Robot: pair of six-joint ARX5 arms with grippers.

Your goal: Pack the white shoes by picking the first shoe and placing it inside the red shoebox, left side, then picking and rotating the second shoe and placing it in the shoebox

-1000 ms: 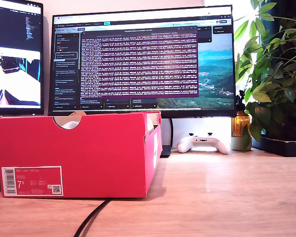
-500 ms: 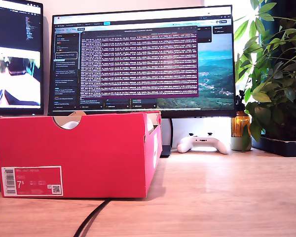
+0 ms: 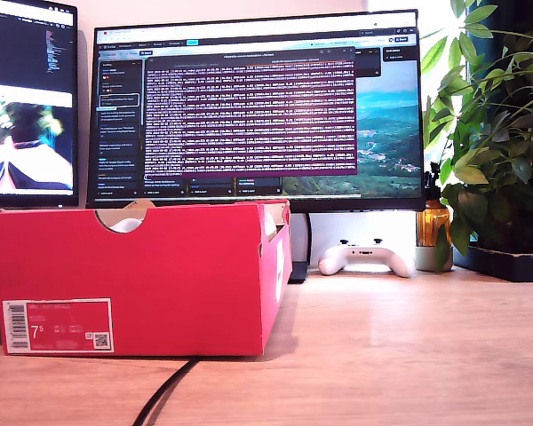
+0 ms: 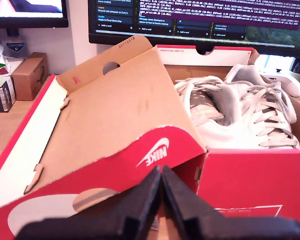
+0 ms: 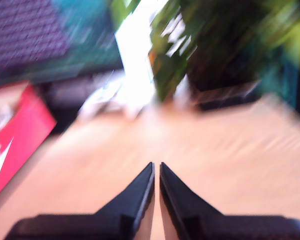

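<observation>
The red shoebox (image 3: 142, 275) stands on the desk at the exterior view's left, its size label (image 3: 58, 326) facing the camera. Neither arm shows in that view. In the first wrist view the shoebox (image 4: 250, 175) is open with its lid (image 4: 115, 105) tilted up beside it. The white shoes (image 4: 240, 110) lie inside, laces up. My first gripper (image 4: 161, 172) is shut and empty, just in front of the box's near wall. My second gripper (image 5: 156, 167) is shut and empty over bare desk, with the shoebox (image 5: 15, 135) off to one side; that view is blurred.
A large monitor (image 3: 258, 106) stands behind the box. At the back of the desk are a white game controller (image 3: 366, 257), an amber bottle (image 3: 433, 222) and, at the exterior view's right, a leafy plant (image 3: 497, 133). A black cable (image 3: 164, 390) runs from under the box.
The shoebox and desk items have not moved in the exterior view. Only the camera picture on the monitor at that view's left and the text on the large monitor have changed.
</observation>
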